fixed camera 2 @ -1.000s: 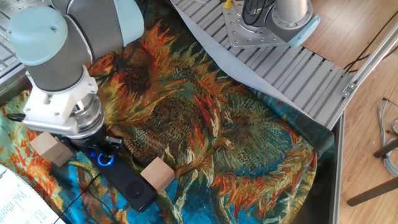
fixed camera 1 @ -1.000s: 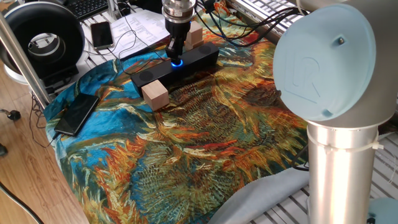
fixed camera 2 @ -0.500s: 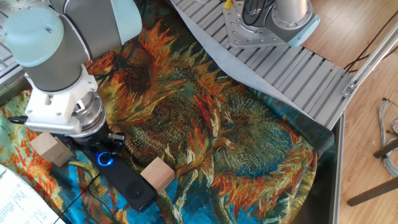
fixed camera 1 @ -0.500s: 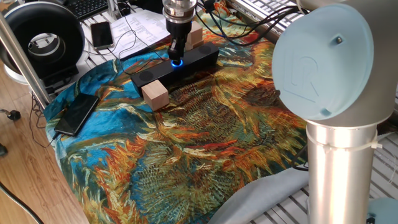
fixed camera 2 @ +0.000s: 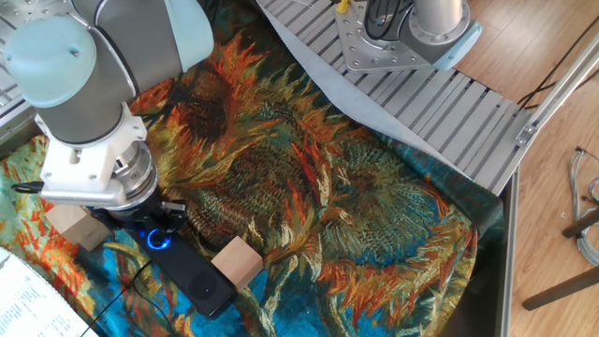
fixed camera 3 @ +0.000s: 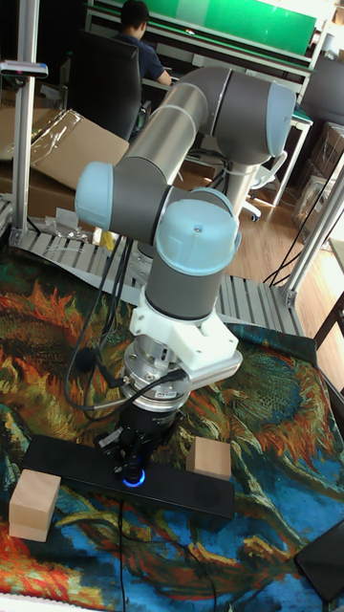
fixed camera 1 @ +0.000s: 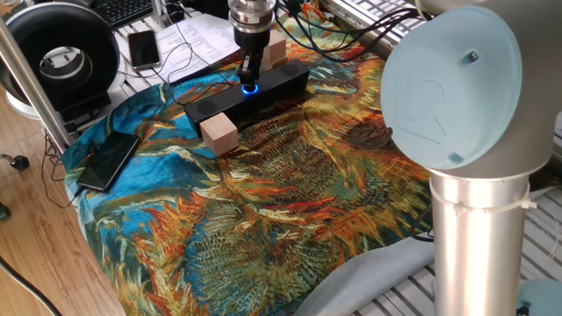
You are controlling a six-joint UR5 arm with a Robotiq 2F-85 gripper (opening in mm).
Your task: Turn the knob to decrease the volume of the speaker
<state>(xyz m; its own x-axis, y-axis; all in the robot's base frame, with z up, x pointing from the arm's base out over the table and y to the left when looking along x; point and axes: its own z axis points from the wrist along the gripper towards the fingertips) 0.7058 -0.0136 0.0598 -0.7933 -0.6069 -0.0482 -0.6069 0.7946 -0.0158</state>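
The speaker (fixed camera 1: 272, 82) is a long black bar lying across the far part of the sunflower cloth, also seen as speaker (fixed camera 2: 192, 273) and speaker (fixed camera 3: 67, 463). Its knob (fixed camera 1: 249, 88) glows blue on top; the same blue ring marks the knob (fixed camera 2: 157, 240) and knob (fixed camera 3: 133, 477) in the other two views. My gripper (fixed camera 1: 249, 75) points straight down onto the knob, fingers close together around it, so most of the dial is hidden. The gripper (fixed camera 2: 150, 223) and gripper (fixed camera 3: 134, 461) sit directly over the blue ring.
A wooden block (fixed camera 1: 219, 134) stands against the speaker's front, another block (fixed camera 1: 274, 48) behind it. A flat black phone (fixed camera 1: 109, 161) lies at the cloth's left edge and a round black fan (fixed camera 1: 61, 57) stands at the far left. Cables and papers lie behind the speaker.
The wrist and arm joints have shifted slightly, as if rotating in place over the knob. The speaker and blocks have not moved.
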